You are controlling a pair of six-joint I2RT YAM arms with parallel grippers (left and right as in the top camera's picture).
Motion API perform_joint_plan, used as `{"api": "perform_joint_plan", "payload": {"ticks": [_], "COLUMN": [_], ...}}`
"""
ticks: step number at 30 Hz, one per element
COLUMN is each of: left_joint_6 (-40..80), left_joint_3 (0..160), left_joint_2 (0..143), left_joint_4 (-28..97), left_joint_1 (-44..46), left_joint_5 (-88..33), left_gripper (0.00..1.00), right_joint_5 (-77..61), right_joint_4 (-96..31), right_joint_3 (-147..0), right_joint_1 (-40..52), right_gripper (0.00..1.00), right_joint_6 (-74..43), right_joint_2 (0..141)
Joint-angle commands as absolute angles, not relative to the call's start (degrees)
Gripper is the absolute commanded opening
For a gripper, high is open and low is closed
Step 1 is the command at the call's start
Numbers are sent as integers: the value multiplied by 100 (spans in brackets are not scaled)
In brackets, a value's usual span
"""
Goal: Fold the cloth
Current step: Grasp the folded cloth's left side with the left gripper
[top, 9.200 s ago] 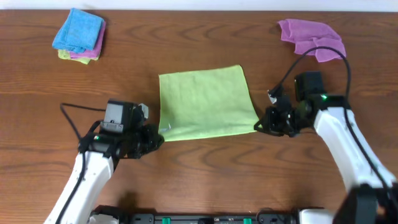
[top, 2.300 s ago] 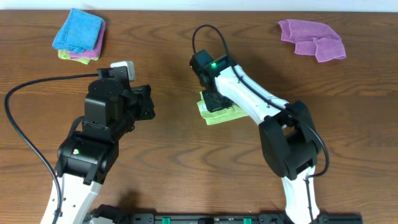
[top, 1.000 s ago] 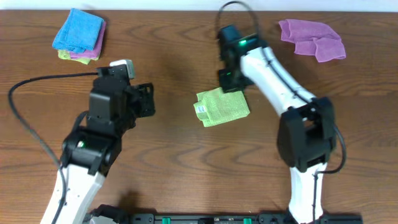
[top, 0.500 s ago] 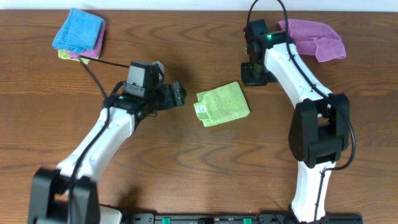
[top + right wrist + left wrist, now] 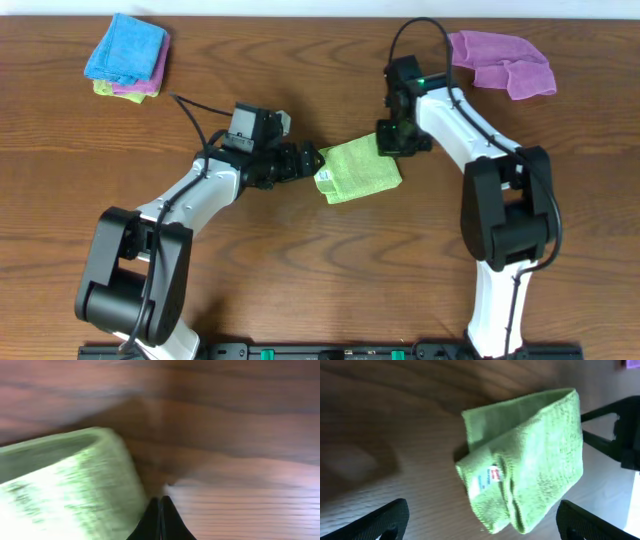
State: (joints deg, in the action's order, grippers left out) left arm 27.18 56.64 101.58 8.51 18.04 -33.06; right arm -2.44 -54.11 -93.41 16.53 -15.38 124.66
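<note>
The lime-green cloth (image 5: 360,170) lies folded into a small thick rectangle at the table's middle, its white tag (image 5: 323,178) on the left edge. My left gripper (image 5: 311,160) is right at that left edge, open. In the left wrist view the cloth (image 5: 532,455) and tag (image 5: 490,478) lie ahead of the wide-apart fingers (image 5: 387,519), with nothing between them. My right gripper (image 5: 391,142) is shut at the cloth's upper right corner. The right wrist view shows its closed tips (image 5: 161,512) on the wood beside the cloth's edge (image 5: 75,480), holding nothing.
A stack of folded cloths with a bright blue one on top (image 5: 127,52) sits at the far left corner. A crumpled purple cloth (image 5: 505,62) lies at the far right. Black cables trail from both arms over the wood table (image 5: 300,270).
My left arm reached right to the cloth's left edge and its jaws opened wide. My right gripper swung away toward the purple cloth, then came back to the green cloth's upper right corner.
</note>
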Motion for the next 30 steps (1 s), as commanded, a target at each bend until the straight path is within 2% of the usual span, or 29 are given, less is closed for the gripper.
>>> {"api": "perform_joint_plan", "payload": {"ticks": [1, 11, 18, 23, 28, 30], "left_joint_6": [2749, 2794, 2788, 3109, 3734, 3822], "left_joint_3": [5669, 5638, 5577, 5019, 4348, 4278], "left_joint_2": [10213, 10311, 10318, 10320, 10318, 10318], "left_joint_4": [829, 967, 1559, 519, -716, -829], "left_joint_1": [1809, 1879, 1894, 1876, 1890, 1890], "left_joint_5": [-3413, -3612, -3811, -4458, -4639, -4619], "left_gripper": [96, 95, 95, 96, 95, 95], "right_joint_5": [-548, -215, -215, -217, -242, -405], "right_joint_4": [-5441, -5559, -5548, -5555, -5590, -5586], "right_joint_3": [-9321, -9321, -9321, -9321, -9321, -9321], "right_joint_1": [1946, 1855, 1835, 1835, 1841, 1841], "right_gripper": [1, 1, 1, 1, 1, 1], "right_joint_6": [-1667, -1671, -1671, -1669, -1669, -1671], "right_joint_2": [12331, 12331, 12331, 12331, 12331, 12331]}}
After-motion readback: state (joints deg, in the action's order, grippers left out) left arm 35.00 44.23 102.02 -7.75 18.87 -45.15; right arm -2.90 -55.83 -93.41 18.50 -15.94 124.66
